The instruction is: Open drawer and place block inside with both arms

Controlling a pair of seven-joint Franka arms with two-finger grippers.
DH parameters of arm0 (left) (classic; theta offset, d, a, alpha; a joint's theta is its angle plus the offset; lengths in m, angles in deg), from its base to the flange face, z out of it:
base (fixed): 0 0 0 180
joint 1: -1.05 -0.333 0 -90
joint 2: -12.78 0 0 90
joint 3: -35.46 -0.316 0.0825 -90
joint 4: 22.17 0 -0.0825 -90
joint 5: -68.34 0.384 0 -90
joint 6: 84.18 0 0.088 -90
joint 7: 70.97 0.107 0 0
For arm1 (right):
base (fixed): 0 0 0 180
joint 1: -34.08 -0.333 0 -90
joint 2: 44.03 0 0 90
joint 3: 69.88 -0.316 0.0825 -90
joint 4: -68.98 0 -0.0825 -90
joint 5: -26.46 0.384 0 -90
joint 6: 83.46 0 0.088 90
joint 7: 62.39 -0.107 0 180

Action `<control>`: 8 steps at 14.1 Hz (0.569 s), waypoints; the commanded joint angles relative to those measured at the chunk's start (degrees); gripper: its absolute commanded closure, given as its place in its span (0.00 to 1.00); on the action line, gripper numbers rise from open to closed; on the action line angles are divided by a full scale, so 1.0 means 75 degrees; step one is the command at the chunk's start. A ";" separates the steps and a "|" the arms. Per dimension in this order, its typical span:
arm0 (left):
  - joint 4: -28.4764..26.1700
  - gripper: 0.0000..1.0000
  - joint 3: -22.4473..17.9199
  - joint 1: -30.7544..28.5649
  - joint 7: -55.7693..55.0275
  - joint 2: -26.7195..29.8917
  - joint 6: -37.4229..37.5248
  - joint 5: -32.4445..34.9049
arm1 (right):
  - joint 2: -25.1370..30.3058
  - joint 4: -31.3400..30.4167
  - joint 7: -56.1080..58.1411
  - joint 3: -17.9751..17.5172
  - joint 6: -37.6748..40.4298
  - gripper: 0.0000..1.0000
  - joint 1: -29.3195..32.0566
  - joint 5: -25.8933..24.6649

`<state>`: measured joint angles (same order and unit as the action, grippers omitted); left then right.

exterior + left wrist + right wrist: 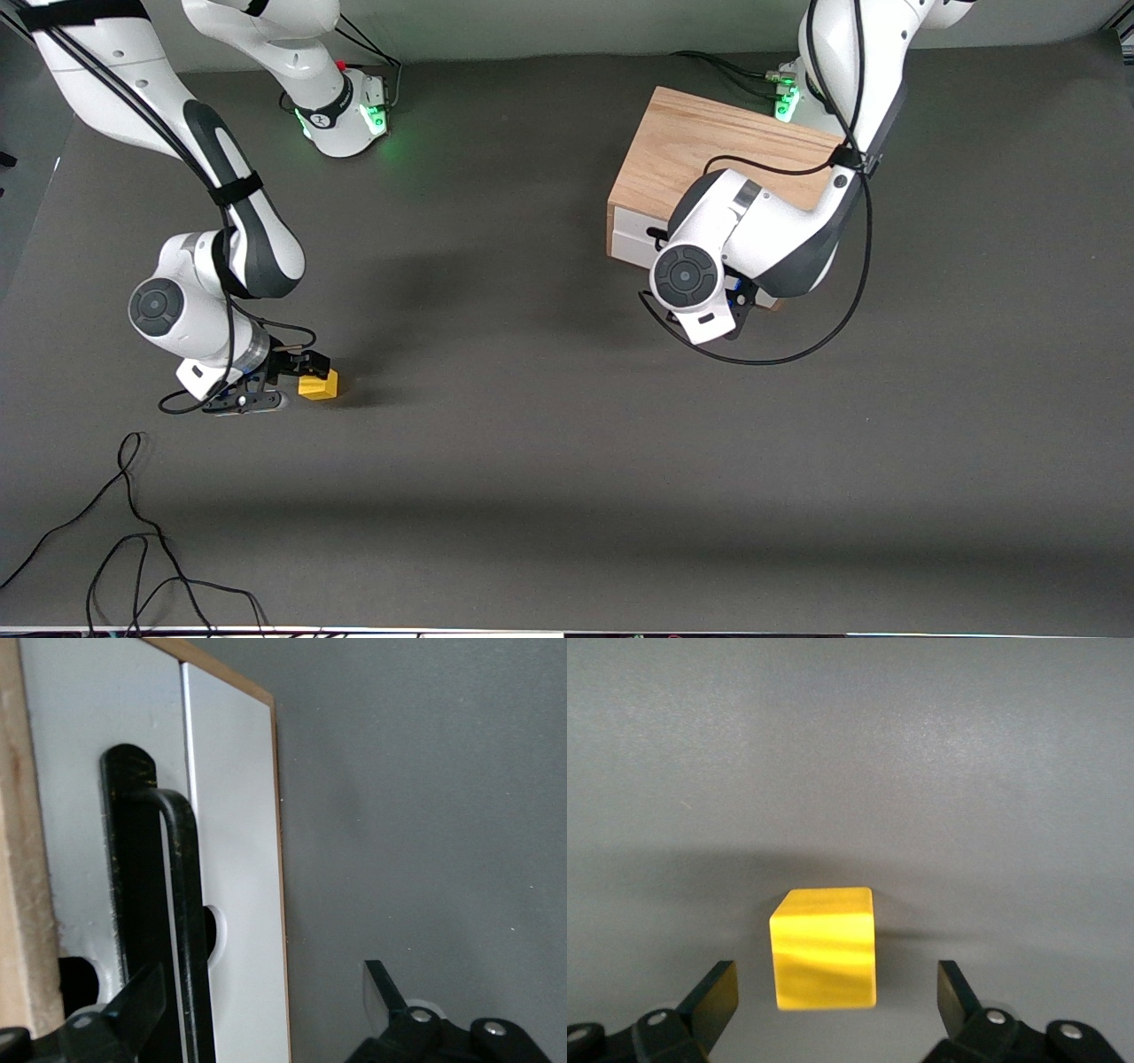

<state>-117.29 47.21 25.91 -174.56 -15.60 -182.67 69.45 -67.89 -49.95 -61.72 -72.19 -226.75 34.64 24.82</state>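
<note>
The yellow block [319, 385] lies on the grey table toward the right arm's end. My right gripper [289, 383] is still above the block and open. In the right wrist view the block [824, 948] sits between the two fingertips [713, 997] with a gap on each side. The oak box [700, 155] stands toward the left arm's end, and the drawer's white front [631, 241] looks shut. My left gripper [263, 997] is open at that front. The black bar handle [182, 930] lies between its fingers, close to one finger [142, 1001].
Loose black cables [133, 549] lie on the table near the front camera at the right arm's end. A cable loop [771, 357] hangs from the left arm just in front of the box. The grey table [532, 425] spreads wide between the block and the box.
</note>
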 commanded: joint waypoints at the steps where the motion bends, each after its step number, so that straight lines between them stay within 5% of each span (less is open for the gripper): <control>1: -0.0383 0.00 -0.0079 0.0202 -0.0274 0.0233 0.0100 0.0039 | -0.0275 0.0061 -0.0135 0.0062 -0.0231 0.00 -0.0063 -0.0156; 8: -0.0640 0.00 -0.0079 0.0202 -0.0262 0.0140 0.0252 0.0097 | -0.0732 0.0096 -0.0135 0.0073 -0.0747 0.00 -0.0052 -0.0145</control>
<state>-119.50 47.16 26.75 -175.43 -15.64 -181.82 69.48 -72.55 -49.90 -61.72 -72.11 -231.19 34.64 24.80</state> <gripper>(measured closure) 0.000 0.000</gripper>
